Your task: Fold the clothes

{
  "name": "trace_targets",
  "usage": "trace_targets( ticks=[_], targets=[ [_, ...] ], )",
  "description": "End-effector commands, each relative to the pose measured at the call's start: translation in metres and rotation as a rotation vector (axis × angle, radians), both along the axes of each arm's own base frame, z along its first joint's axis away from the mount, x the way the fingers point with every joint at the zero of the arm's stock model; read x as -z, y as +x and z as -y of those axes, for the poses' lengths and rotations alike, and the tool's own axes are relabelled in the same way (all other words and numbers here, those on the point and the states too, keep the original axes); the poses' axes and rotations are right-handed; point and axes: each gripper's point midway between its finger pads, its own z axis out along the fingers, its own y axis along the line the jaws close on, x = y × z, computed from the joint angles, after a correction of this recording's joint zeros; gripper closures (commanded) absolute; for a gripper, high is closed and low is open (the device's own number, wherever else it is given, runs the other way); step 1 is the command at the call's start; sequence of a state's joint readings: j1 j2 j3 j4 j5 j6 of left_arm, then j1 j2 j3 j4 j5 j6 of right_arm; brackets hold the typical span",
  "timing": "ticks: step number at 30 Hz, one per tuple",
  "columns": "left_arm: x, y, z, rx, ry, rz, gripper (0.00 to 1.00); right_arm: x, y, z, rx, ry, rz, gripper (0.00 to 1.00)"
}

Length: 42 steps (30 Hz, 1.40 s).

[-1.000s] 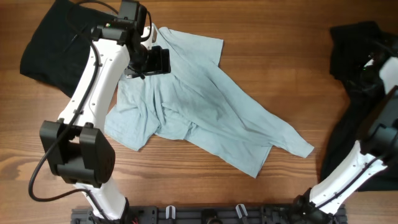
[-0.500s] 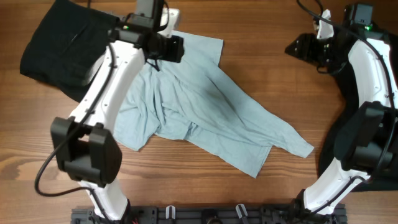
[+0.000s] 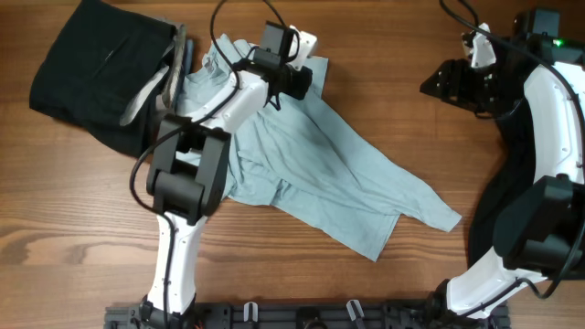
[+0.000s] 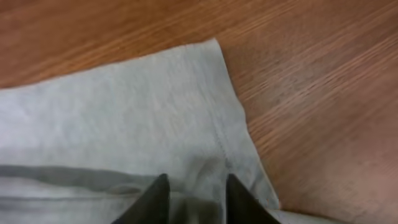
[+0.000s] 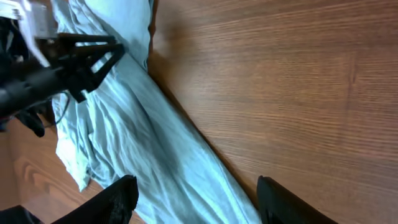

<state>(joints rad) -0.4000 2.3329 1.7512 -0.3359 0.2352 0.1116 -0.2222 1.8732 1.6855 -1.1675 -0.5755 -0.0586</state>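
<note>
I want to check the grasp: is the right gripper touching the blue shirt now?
Apart. The overhead view shows bare table between the right gripper and the blue shirt.

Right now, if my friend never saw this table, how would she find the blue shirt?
On the wooden table, look in the middle, between the black bag at the top left and the black clothes at the right edge. The shirt lies crumpled there. It is the only pale blue thing; its neighbours are dark.
</note>
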Motion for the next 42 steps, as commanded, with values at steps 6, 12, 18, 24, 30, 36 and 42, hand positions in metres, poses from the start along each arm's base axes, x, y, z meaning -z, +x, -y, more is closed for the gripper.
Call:
trace_targets(
  ticks=[6, 12, 18, 24, 30, 36, 42],
  targets=[
    [0.067, 0.028, -0.023, -0.190, 0.022, 0.000, 0.74, -0.007, -0.003, -0.001, -0.005, -0.002, 0.013, 0.34],
    [0.023, 0.104, -0.120, -0.561, -0.106, 0.111, 0.70, -0.001, -0.008, 0.001, -0.002, -0.050, -0.022, 0.33],
    [-0.099, 0.139, -0.151, -0.467, -0.252, 0.143, 0.70, 0.020, -0.014, 0.003, -0.075, -0.280, -0.060, 0.28],
    [-0.246, 0.091, -0.153, -0.381, -0.208, 0.260, 0.45, 0.074, -0.041, -0.055, -0.311, -0.279, -0.089, 0.30],
    [-0.308, 0.001, -0.163, -0.390, -0.175, 0.157, 0.34, 0.127, -0.068, -0.103, -0.475, -0.260, -0.057, 0.28],
    [-0.321, -0.079, -0.172, -0.401, -0.126, 0.004, 0.30, 0.151, -0.051, -0.105, -0.316, -0.301, -0.007, 0.37],
    [-0.330, -0.132, -0.180, -0.413, -0.092, -0.077, 0.34, 0.148, -0.035, -0.122, -0.331, -0.218, 0.103, 0.95]
  ],
)
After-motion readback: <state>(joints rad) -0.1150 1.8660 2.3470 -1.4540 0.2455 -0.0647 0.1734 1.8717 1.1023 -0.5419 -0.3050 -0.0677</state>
